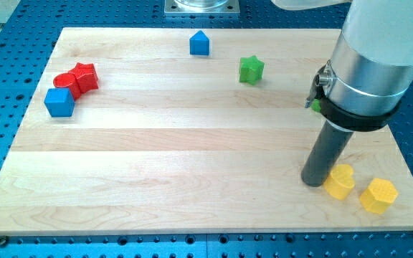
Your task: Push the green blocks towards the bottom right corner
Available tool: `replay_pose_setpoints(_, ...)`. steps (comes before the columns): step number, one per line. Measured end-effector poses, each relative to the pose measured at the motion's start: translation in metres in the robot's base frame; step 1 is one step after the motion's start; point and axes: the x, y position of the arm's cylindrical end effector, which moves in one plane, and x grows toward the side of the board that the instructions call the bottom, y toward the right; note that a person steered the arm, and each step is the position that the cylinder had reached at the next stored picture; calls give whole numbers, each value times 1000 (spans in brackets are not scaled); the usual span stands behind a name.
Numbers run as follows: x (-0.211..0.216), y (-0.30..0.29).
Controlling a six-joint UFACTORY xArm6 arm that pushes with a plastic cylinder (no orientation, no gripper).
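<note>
A green star block (250,69) sits near the view's top, right of centre. A second green block (315,104) shows only as a small sliver behind the arm's silver body at the view's right; its shape is hidden. My tip (314,179) rests on the board at the lower right, touching or just left of a yellow block (340,181). The tip is well below the green star and below the hidden green block.
A second yellow block (377,195) lies near the bottom right corner. A blue house-shaped block (200,44) is at the top centre. A red star (84,76), a red round block (65,81) and a blue cube (59,102) cluster at the left. The wooden board (156,158) sits on a blue perforated table.
</note>
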Motion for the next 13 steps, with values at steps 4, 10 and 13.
replay_pose_setpoints(4,-194,54)
replay_pose_setpoints(10,-39,-114)
replay_pose_setpoints(13,-234,-132)
